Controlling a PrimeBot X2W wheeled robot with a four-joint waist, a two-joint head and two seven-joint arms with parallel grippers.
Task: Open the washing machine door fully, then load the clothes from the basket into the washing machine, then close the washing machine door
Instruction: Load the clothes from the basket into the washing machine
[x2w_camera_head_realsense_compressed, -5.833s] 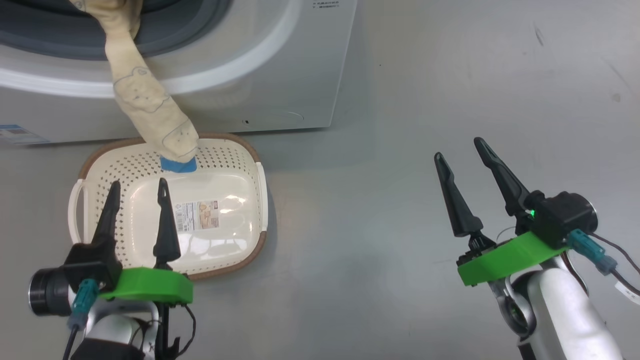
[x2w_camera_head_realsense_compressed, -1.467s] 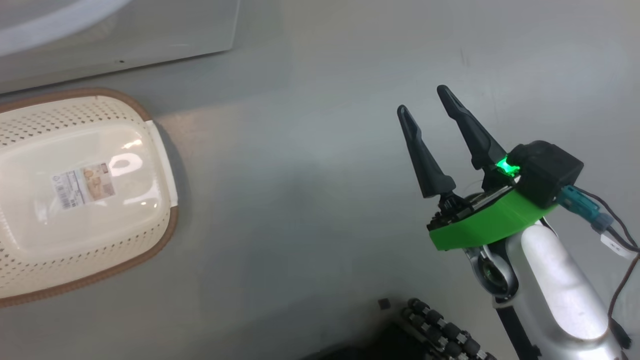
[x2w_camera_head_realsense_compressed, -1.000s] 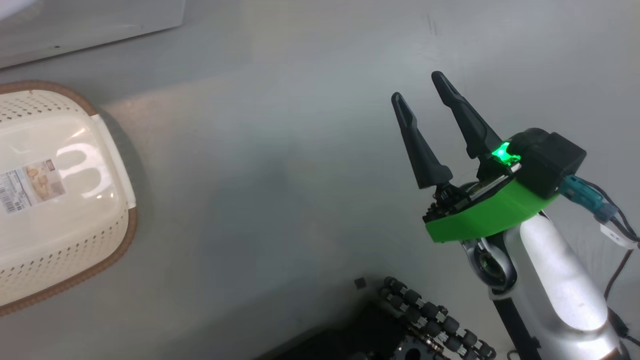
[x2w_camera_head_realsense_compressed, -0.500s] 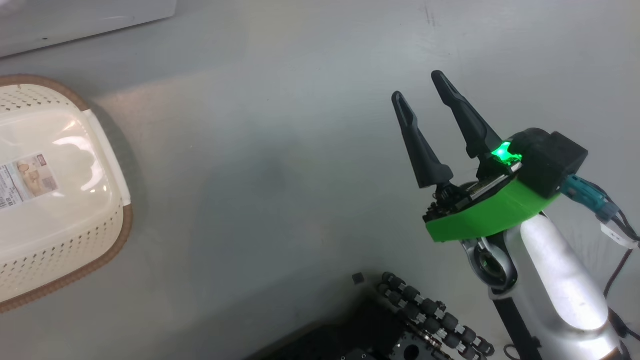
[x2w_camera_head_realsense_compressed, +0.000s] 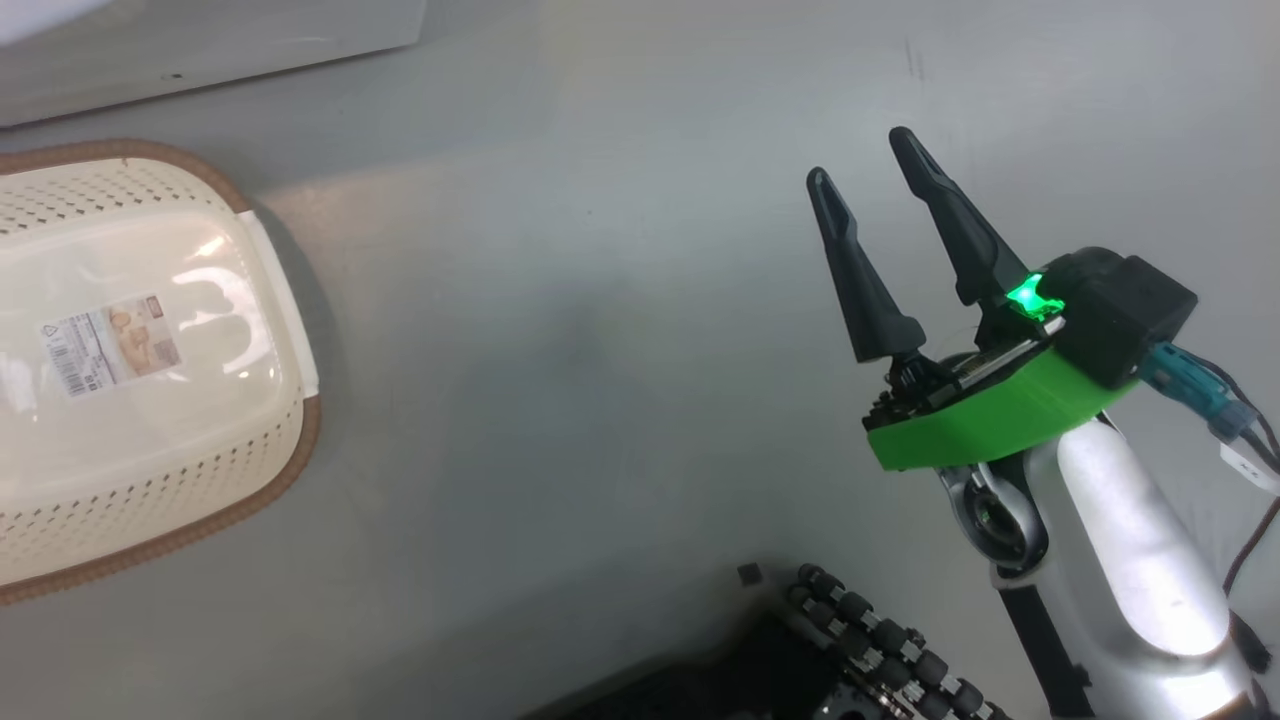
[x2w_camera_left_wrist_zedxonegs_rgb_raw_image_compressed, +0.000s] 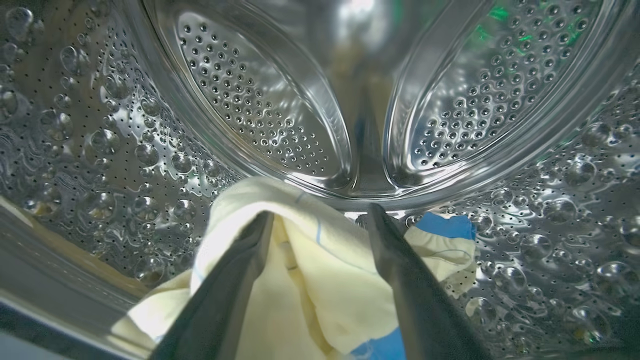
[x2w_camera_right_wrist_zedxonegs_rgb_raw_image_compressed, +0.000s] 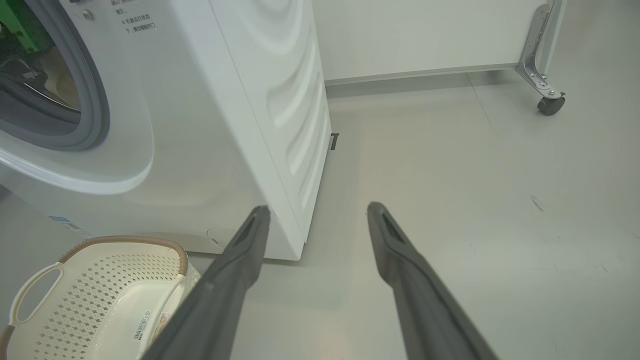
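Jaws of the left gripper (x2w_camera_left_wrist_zedxonegs_rgb_raw_image_compressed: 321, 214) stand apart inside the drum (x2w_camera_left_wrist_zedxonegs_rgb_raw_image_compressed: 260, 100). The clothes (x2w_camera_left_wrist_zedxonegs_rgb_raw_image_compressed: 325, 285) lie between and beneath the two fingers, resting on the drum's lower wall with a blue trim patch toward the right. No pinch on the fabric is visible, which suits a deposit: the spread lets the load drop clear of the fingers.

Reach is deep. The perforated back wall fills the upper part of the left wrist view, so the cloth sits well inside the opening, where it should not catch the gasket (x2w_camera_right_wrist_zedxonegs_rgb_raw_image_compressed: 97, 100).

Jaws of the right gripper (x2w_camera_head_realsense_compressed: 860, 160) are likewise apart and carry nothing. This gripper hangs over bare floor (x2w_camera_head_realsense_compressed: 600, 300), well apart from the basket (x2w_camera_head_realsense_compressed: 150, 505) and to the right of the washing machine (x2w_camera_right_wrist_zedxonegs_rgb_raw_image_compressed: 225, 125). That position appears to be a standby, keeping the arm clear of the left arm's path.

The basket stands just in front of the machine. Its floor and label are exposed and no garment is seen in the part in view, so loading is judged complete or nearly so. Remaining steps: draw the left gripper out, then close the door.
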